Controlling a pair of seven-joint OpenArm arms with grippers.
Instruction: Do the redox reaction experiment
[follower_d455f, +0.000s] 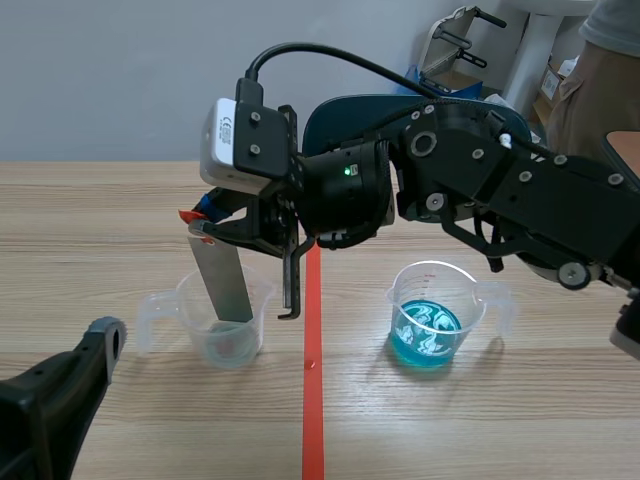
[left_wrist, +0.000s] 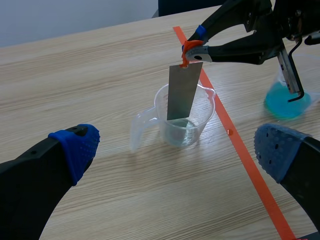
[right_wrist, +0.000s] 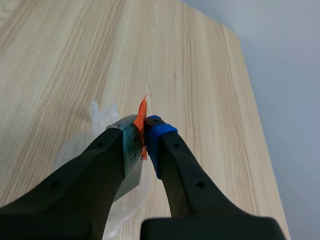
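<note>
Holding metal strip (follower_d455f: 228, 285) clamped in my right pincer (follower_d455f: 197, 220), dipped in clear cup (follower_d455f: 252, 338), left of centre; blue cup (follower_d455f: 472, 300), right, apparently not yet used; left pincer (left_wrist: 177, 150) open.

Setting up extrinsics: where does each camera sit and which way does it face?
Scene view: between the arms, facing across the wooden table; right end effector holds a flat grey metal strip in a clear plastic measuring cup; left end effector low, nearside.
Left wrist view: on the left arm, facing forward-down between its own open fingers toward that cup.
Right wrist view: on the right arm, looking down past its own fingers, shut on the strip.
Shared: all three show strip and cup.
</note>
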